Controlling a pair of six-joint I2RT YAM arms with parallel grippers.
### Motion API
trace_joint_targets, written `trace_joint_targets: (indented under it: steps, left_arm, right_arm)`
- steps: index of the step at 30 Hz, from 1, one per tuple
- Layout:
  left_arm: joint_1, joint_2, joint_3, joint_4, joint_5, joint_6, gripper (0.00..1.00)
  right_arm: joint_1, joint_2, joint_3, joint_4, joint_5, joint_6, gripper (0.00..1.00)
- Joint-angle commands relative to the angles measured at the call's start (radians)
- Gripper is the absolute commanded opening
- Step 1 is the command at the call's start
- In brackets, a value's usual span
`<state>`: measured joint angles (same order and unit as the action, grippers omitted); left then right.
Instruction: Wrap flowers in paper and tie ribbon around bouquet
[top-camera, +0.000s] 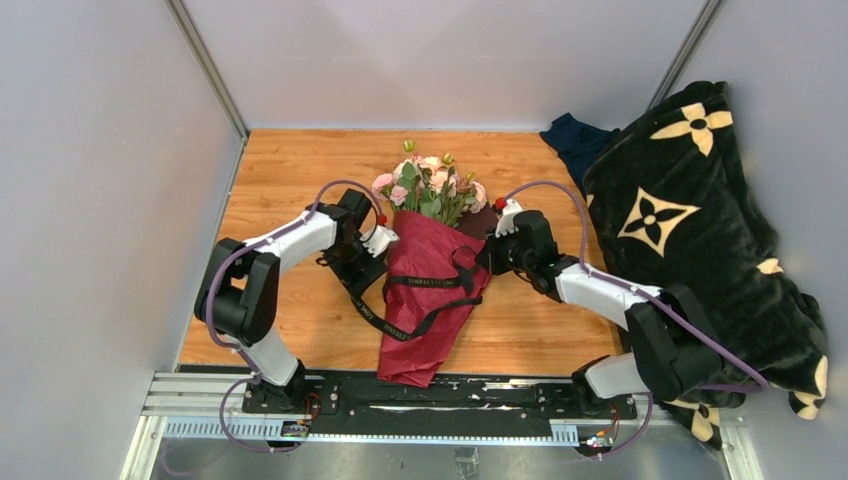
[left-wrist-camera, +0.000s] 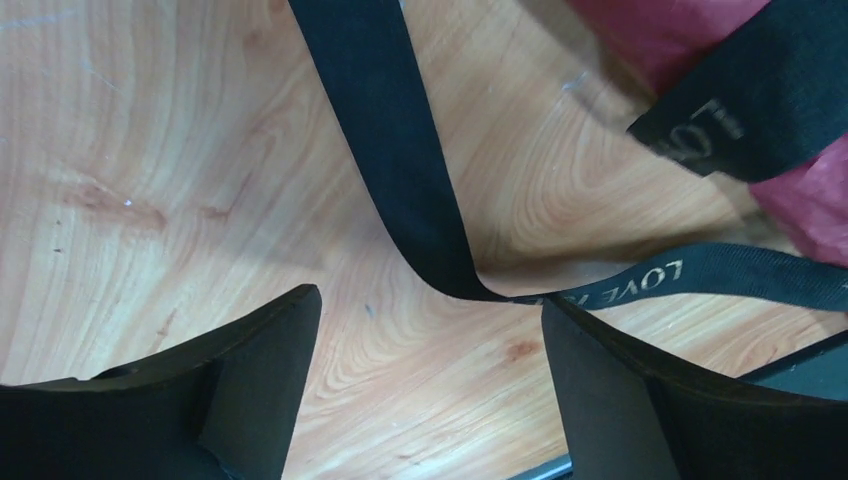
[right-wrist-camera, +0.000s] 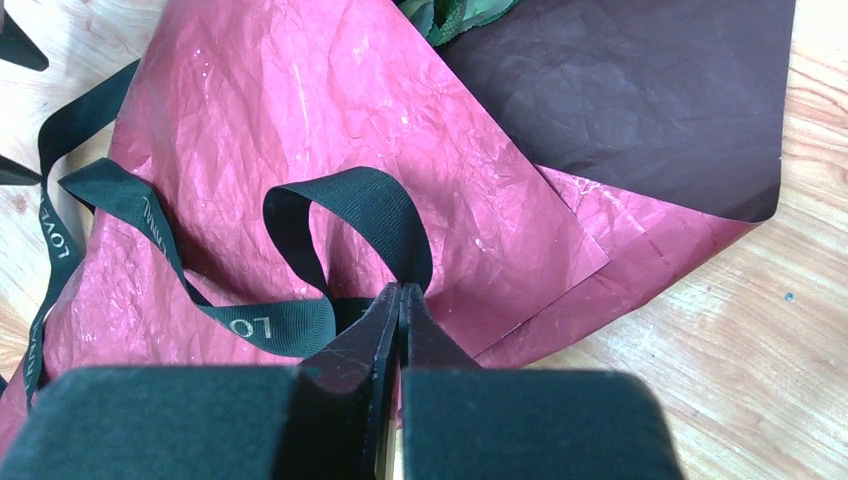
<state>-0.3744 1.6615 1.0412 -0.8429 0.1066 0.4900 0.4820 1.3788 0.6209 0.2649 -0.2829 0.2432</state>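
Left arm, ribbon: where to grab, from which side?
The ribbon at its twist, right ahead of the left gripper. Come straight down, jaws either side: there the band turns on edge, likely easier to pinch than where it lies flat.

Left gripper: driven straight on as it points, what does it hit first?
Likely the ribbon, folded just ahead between its open jaws, with the table right behind it; depth is unclear.

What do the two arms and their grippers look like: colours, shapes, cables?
The left arm and the right arm have white tubular links and bulky black joints. A thin purple cable loops along each. A small red dot marks each wrist. The left gripper and right gripper have black, wedge-shaped fingers.
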Motion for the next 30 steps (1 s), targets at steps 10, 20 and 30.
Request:
trace_joint_targets:
  steps: [10,20,30]
  left_arm:
    - [0.003,-0.105,-0.156,0.259,-0.011,-0.282,0.63]
    - [-0.003,-0.037,-0.122,0.231,0.029,-0.299,0.34]
    - [0.006,-0.055,-0.071,0.171,0.139,-0.221,0.0]
  right_arm:
    - [0.012,-0.026,-0.025,-0.014,0.031,-0.005,0.0]
    - [0.012,-0.023,-0.023,-0.012,0.045,-0.009,0.0]
    - [0.012,-0.018,0.0,-0.021,0.041,-0.019,0.0]
